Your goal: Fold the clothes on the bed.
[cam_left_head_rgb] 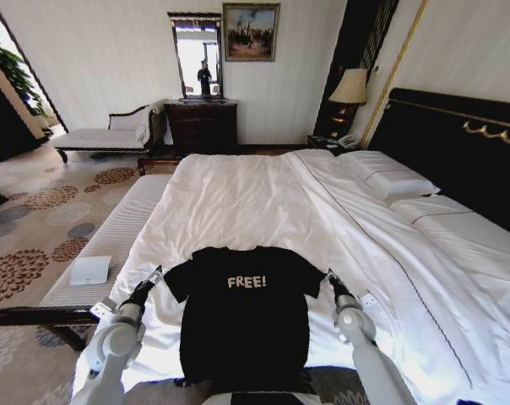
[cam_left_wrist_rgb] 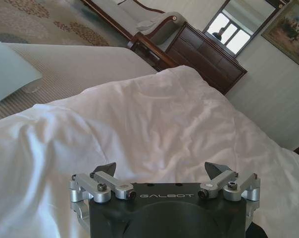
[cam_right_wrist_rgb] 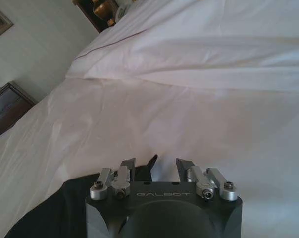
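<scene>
I have the shirt [cam_left_head_rgb: 242, 325] flat at lower centre of the bed [cam_left_head_rgb: 238, 202], left gripper [cam_left_head_rgb: 156, 275] and right gripper [cam_left_head_rgb: 329, 275] flanking its sleeves, fingers apart, presumably for sleeve grabs.

Left claw [cam_left_wrist_rgb: 160, 171], right claw [cam_right_wrist_rgb: 155, 165] agape

Both arms are silver-grey, with rounded metal joint housings and black sections near the wrists. The left gripper [cam_left_wrist_rgb: 162, 171] has a dark, matt body with the word "GALBOT" in pale letters on its front edge. Silver linkage bars with black hex screws sit on each side, and they carry short black pointed fingers [cam_left_wrist_rgb: 106, 168]. The right gripper [cam_right_wrist_rgb: 156, 166] is built the same: dark housing, the same marking, silver links, black fingertips [cam_right_wrist_rgb: 184, 164]
</scene>
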Controlling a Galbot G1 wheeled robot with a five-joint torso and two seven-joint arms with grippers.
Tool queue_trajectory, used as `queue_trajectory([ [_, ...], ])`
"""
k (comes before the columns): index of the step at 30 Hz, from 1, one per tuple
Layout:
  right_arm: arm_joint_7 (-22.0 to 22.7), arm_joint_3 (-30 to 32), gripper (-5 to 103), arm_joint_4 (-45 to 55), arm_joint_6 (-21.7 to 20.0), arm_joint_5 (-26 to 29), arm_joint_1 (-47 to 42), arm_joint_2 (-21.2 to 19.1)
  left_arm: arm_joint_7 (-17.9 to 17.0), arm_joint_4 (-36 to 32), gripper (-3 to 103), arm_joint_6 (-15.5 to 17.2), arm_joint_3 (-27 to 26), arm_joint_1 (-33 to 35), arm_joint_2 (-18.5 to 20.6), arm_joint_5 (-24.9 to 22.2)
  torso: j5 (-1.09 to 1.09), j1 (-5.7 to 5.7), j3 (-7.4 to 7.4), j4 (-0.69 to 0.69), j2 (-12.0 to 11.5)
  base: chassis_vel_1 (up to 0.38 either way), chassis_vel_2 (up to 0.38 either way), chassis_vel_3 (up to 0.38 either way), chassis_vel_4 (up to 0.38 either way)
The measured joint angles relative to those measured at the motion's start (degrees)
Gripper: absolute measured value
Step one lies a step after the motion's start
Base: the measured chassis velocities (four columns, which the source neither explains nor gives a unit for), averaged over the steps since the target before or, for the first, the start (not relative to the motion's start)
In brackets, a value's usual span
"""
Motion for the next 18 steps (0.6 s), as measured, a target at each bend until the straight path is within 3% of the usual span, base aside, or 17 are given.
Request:
queue_trajectory([
  [13, 0.79, -1.39, 89, 4.59, -2.04, 2.42, -4.35, 4.81, -0.02, 0.11, 100, -0.14, -0.2, 0.13, 0.77, -0.83, 0.0, 0.0, 0.0, 0.01, 0.0, 0.0, 0.0, 0.0, 0.0],
  [15, 0.73, -1.7, 79, 4.29, -2.04, 1.92, -4.37, 5.5, -0.07, 0.06, 100, -0.14, -0.52, 0.21, 1.1, -1.21, 0.0, 0.0, 0.0, 0.01, 0.0, 0.0, 0.0, 0.0, 0.0],
  [17, 0.73, -1.75, 79, 4.19, -2.04, 1.85, -4.37, 5.66, -0.09, 0.06, 100, -0.14, -0.6, 0.21, 1.19, -1.33, 0.0, 0.0, 0.0, 0.01, 0.0, 0.0, 0.0, 0.0, 0.0],
  [18, 0.73, -1.79, 73, 4.08, -2.04, 1.82, -4.36, 5.83, -0.1, 0.06, 100, -0.15, -0.67, 0.21, 1.25, -1.42, 0.0, 0.0, 0.0, 0.01, 0.0, 0.0, 0.0, 0.0, 0.0],
])
